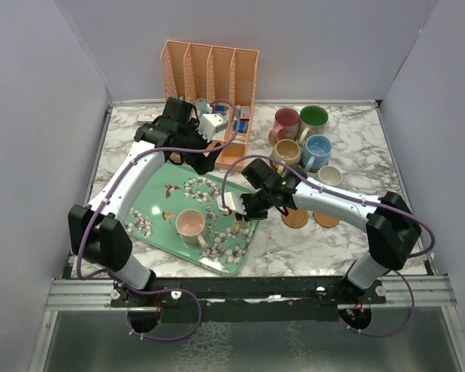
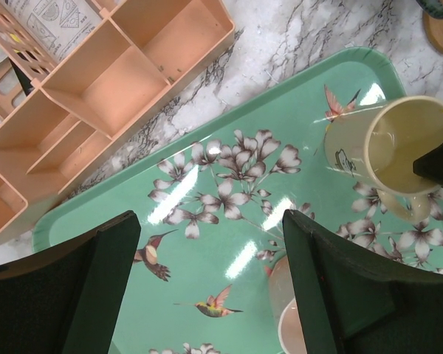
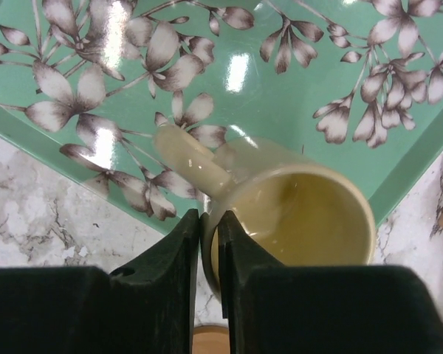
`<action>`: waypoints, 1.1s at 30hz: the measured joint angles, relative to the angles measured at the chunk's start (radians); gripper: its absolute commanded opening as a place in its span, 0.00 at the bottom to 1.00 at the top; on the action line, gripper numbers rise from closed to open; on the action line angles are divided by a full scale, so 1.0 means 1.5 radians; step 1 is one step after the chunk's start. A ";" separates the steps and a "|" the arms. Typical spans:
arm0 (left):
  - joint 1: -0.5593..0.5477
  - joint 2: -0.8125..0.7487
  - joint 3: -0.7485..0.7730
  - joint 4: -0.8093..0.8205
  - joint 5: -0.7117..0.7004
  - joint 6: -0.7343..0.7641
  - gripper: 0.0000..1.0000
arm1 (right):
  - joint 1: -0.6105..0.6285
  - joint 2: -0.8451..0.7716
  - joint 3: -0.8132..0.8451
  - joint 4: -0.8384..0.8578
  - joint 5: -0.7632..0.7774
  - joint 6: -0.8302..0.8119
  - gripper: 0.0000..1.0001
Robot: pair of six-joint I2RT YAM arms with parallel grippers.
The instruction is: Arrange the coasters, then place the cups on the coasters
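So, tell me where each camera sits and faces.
Top external: above and behind both arms, looking down on them and the table.
Left wrist: on its arm, looks down on green tray and peach organizer; open left claw shows.
Right wrist: on its arm, looks down on cream mug; right claw pinches its rim.
Both wrist views share tray and mug.

Inventory, marble table:
- Green floral tray: left of centre.
- Pink ceramic mug: on the tray, near its front.
- Cream ceramic mug: at the tray's right edge.
- Peach plastic slotted organiser: behind the tray.
- Cluster of ceramic mugs: right rear.
- Two brown round coasters: in front of the cluster.
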 measured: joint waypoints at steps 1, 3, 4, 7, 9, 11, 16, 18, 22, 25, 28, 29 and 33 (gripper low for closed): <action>0.000 0.000 0.000 0.000 0.000 0.000 0.82 | 0.000 0.000 0.000 0.001 0.003 0.003 0.10; 0.000 0.000 0.000 0.000 0.000 0.000 0.82 | 0.001 0.000 0.000 0.000 0.004 0.010 0.08; 0.000 0.000 0.000 0.000 0.000 0.001 0.82 | 0.002 0.000 0.000 -0.001 0.004 0.015 0.06; 0.000 0.001 0.000 0.000 -0.001 0.005 0.82 | 0.004 0.000 0.000 0.000 0.007 0.035 0.01; 0.000 0.006 0.001 0.001 -0.004 0.008 0.82 | 0.004 -0.001 0.000 0.003 0.007 0.051 0.01; 0.000 0.015 0.005 0.002 -0.009 0.012 0.82 | 0.004 -0.002 -0.001 0.005 0.011 0.072 0.01; 0.000 0.026 0.005 0.009 -0.030 0.022 0.82 | 0.004 -0.033 -0.020 -0.002 0.025 0.113 0.01; 0.000 0.026 0.005 0.022 -0.041 0.027 0.82 | 0.004 -0.063 -0.030 -0.008 0.029 0.122 0.01; 0.000 0.026 0.005 0.040 -0.057 0.030 0.82 | 0.004 -0.148 -0.050 -0.044 0.037 0.135 0.01; 0.000 0.026 0.005 0.053 -0.065 0.030 0.82 | 0.004 -0.210 -0.072 -0.070 0.042 0.137 0.01; 0.000 0.027 0.005 0.061 -0.071 0.030 0.82 | -0.005 -0.263 -0.108 -0.096 0.048 0.135 0.01; 0.000 0.027 0.005 0.063 -0.073 0.030 0.82 | -0.009 -0.275 -0.117 -0.107 0.048 0.133 0.01; 0.000 0.029 0.005 0.069 -0.080 0.030 0.82 | -0.040 -0.328 -0.157 -0.143 0.049 0.125 0.01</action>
